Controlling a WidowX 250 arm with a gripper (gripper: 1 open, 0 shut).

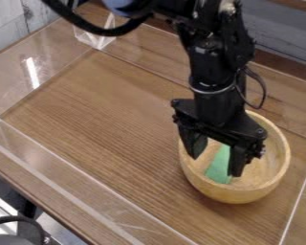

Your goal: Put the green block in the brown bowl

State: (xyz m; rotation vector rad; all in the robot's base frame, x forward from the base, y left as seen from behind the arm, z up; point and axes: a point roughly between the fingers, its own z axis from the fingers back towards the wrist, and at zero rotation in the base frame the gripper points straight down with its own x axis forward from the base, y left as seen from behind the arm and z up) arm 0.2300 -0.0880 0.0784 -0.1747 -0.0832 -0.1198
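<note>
Camera view looks down at an angle on a wooden bench with a clear plastic wall around its edges. Brown bowl sits at the right near side of the bench, round, light wood, thick rim. Green block is inside the bowl, leaning tilted, its lower end down on the bowl floor, upper end up between the black fingers. Black robot arm comes in from the far top and reaches straight down over the bowl. Gripper points nearly straight down into the bowl, with its fingers spread apart on either side of the block. Jaws look open, a gap shows on the left side of the green bar, so the block does not look clamped. Cannot tell whether one finger still touches the block's upper end. Finger tips sit below the bowl's rim line, on the left half of the bowl. Cable loops along the right side of the arm. Bright glare patches lie on the plastic wall at far left. Dark edge of something shows at the near left corner, too cropped to identify.
</note>
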